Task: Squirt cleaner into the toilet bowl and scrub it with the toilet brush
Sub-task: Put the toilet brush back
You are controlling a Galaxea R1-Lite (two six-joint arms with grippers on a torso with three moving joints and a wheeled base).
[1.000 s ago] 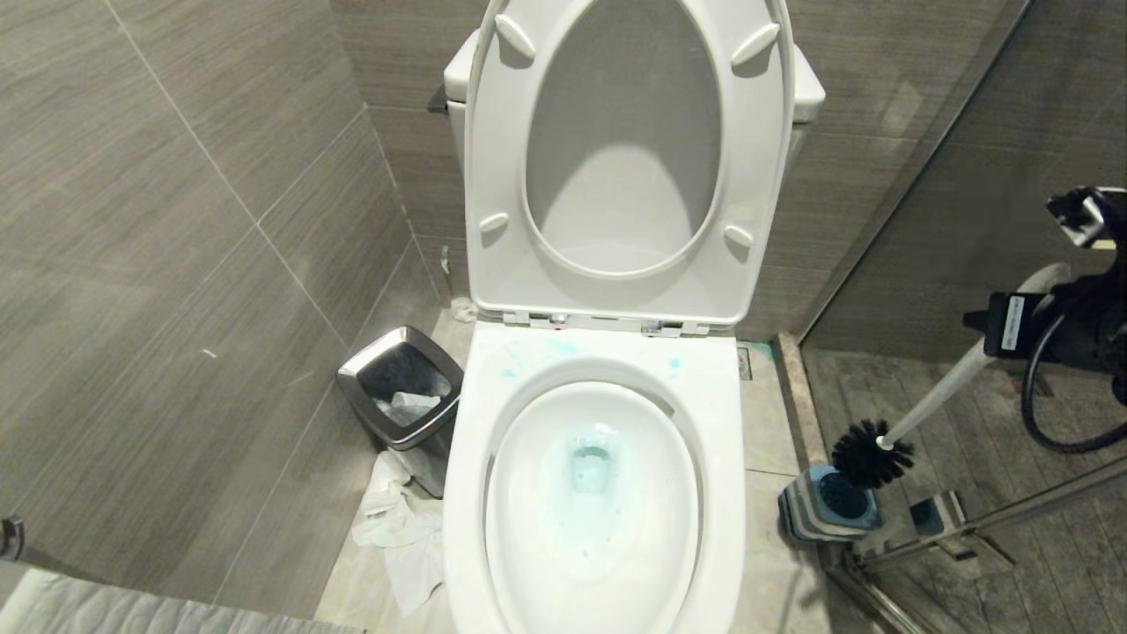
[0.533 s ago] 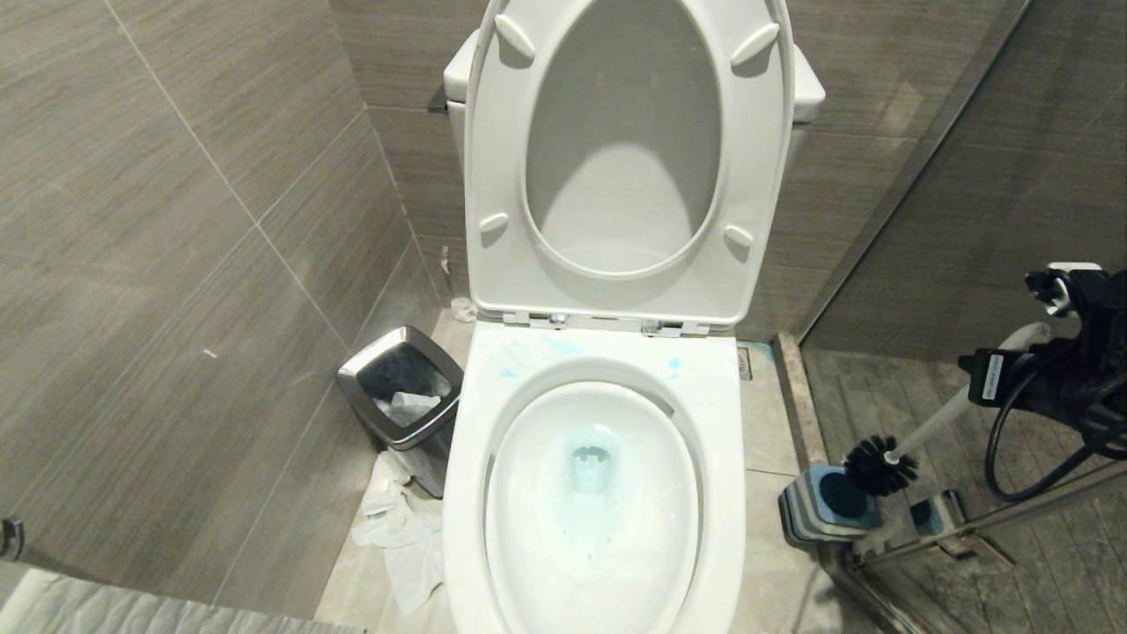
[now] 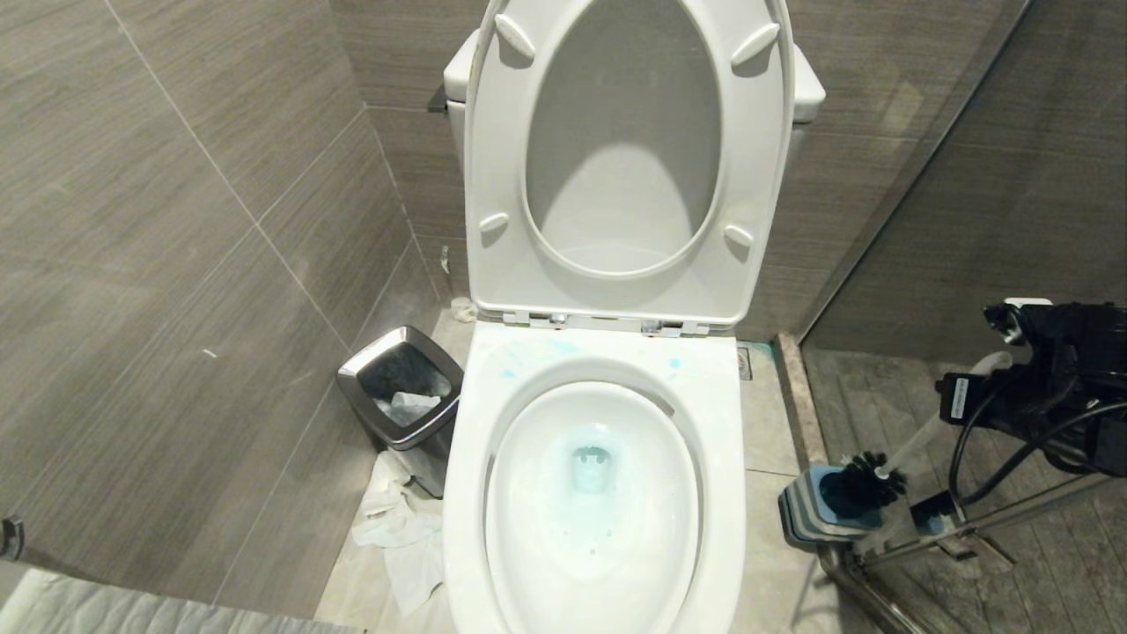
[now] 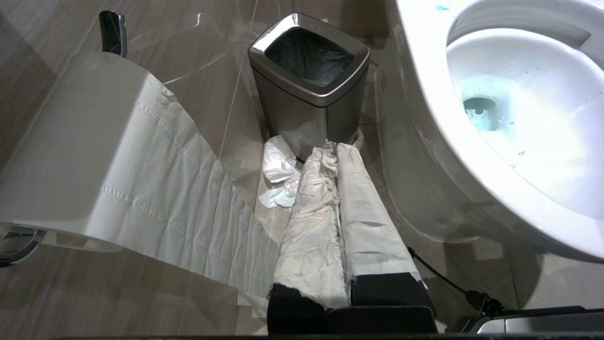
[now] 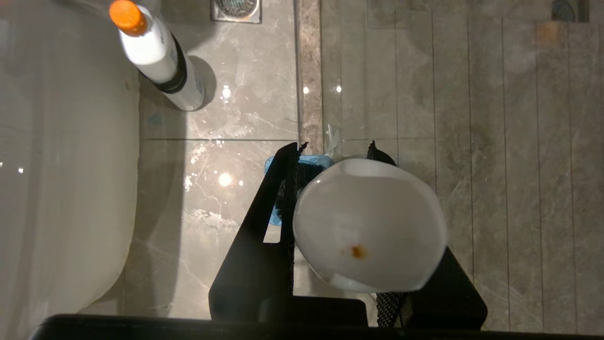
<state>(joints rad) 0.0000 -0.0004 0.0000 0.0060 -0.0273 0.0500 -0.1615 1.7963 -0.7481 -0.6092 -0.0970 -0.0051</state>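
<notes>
Grey wood-grain tiles line the walls around the glossy white toilet bowl (image 3: 607, 528), its seat and lid raised; pale blue cleaner (image 3: 592, 467) tints the water at the drain and smears the rim behind. On the floor to the bowl's right, the right gripper (image 5: 337, 226) is clamped on the white handle of the toilet brush (image 3: 872, 480), near its rounded, flattened end, with the black bristle head poised at the mouth of the square blue-and-grey holder (image 3: 810, 511). That brush looks light and stiff, the smooth plastic probably slick when wet, so a hold high on the handle seems sensible. An orange-capped bottle (image 5: 158, 56) stands on the floor close by. Beside the chrome-rimmed bin (image 4: 309, 80), the left gripper (image 4: 337, 160) hangs idle, its paper-wrapped fingers pressed together on nothing.
</notes>
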